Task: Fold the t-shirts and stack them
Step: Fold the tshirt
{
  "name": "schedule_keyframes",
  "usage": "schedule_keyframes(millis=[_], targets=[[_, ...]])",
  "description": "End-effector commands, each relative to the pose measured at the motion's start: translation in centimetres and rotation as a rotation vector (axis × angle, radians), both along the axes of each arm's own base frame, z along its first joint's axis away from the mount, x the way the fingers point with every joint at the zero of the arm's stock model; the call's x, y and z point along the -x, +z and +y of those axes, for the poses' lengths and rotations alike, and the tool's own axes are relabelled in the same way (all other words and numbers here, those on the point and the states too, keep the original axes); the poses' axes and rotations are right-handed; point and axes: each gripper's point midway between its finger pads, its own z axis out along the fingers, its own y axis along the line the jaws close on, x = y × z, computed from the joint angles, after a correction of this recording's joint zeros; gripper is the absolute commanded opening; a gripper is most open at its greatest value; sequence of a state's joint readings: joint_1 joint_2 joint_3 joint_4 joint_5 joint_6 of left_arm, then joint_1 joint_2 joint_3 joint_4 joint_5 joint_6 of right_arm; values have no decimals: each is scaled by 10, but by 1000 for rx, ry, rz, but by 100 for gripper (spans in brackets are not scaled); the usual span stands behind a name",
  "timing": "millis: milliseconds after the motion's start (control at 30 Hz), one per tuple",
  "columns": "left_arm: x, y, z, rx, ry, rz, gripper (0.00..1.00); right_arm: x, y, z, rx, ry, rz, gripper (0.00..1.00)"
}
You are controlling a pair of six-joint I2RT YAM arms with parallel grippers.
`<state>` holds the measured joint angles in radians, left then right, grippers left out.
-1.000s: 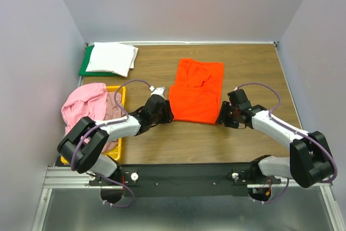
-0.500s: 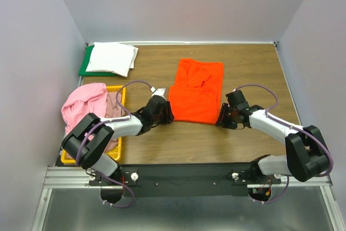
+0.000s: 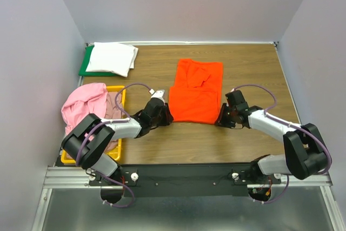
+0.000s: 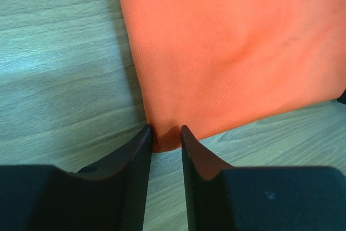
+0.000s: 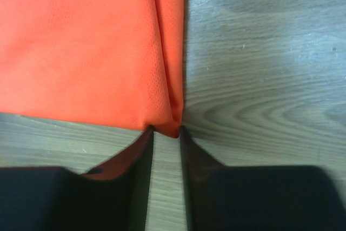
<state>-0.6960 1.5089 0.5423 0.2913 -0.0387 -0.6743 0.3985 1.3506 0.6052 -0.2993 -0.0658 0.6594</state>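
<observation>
The bright orange t-shirt [image 3: 197, 93] lies partly folded on the wooden table. My left gripper [image 3: 166, 116] sits at its near left corner. In the left wrist view the jaws [image 4: 166, 131] are narrowly open, with that corner of the orange t-shirt [image 4: 227, 52] between the tips. My right gripper [image 3: 220, 120] sits at the near right corner. In the right wrist view it [image 5: 166, 131] is narrowly open, with the corner of the orange t-shirt [image 5: 86, 47] just between the tips. A folded white t-shirt [image 3: 111, 58] lies at the back left. A light pink t-shirt [image 3: 84, 104] and a mauve-pink one [image 3: 112, 109] are heaped at the left.
The white t-shirt rests on a folded green t-shirt. The pink shirts spill over a yellow plastic bin [image 3: 121, 97] at the left edge. Purple walls close in the table on three sides.
Both grippers have edged slightly inward to the shirt's near corners. The shirts have not moved.
</observation>
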Motion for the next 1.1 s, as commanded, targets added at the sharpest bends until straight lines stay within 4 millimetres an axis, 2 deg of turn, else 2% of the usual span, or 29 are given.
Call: schedule_keyframes(millis=[0, 100, 133, 200, 233, 333, 467, 700, 733, 767, 800, 900, 933, 967, 1067], targets=[[20, -13, 0, 19, -40, 61, 32, 6, -13, -1, 11, 6, 27, 26], [25, -15, -3, 39, -55, 64, 19, 4, -13, -2, 19, -2, 20, 14], [26, -14, -3, 44, -54, 67, 13, 4, -12, -2, 20, -2, 18, 6], [29, -16, -4, 44, -57, 71, 8, 6, -11, -1, 9, -1, 20, 0], [32, -16, -3, 48, -53, 77, 3, 9, -12, -1, 7, 3, 26, 0], [45, -18, -4, 67, -53, 103, 0, 21, -15, -5, 9, 3, 53, 0], [67, -15, -7, 109, -50, 130, 0, 38, -20, -22, 80, -15, 98, 0], [105, -14, -12, 155, -48, 203, 0, 56, -11, -23, 61, -17, 127, 0], [107, -13, -8, 145, -27, 192, 2, 60, -10, -22, 59, -11, 133, 0], [108, -11, -7, 151, -17, 195, 10, 62, -8, -22, 57, -9, 134, 1], [109, -5, -5, 162, -6, 193, 28, 63, -1, -17, 25, 1, 126, 8], [102, 12, -1, 163, 29, 150, 52, 54, 17, -15, 10, -6, 73, 30], [97, 27, -1, 167, 34, 119, 61, 44, 30, -14, 7, -13, 35, 46], [93, 35, 2, 162, 49, 96, 64, 36, 39, -13, 8, -18, 2, 50], [68, 60, 15, 127, 119, -15, 66, 4, 68, -16, 47, -59, -109, 56]])
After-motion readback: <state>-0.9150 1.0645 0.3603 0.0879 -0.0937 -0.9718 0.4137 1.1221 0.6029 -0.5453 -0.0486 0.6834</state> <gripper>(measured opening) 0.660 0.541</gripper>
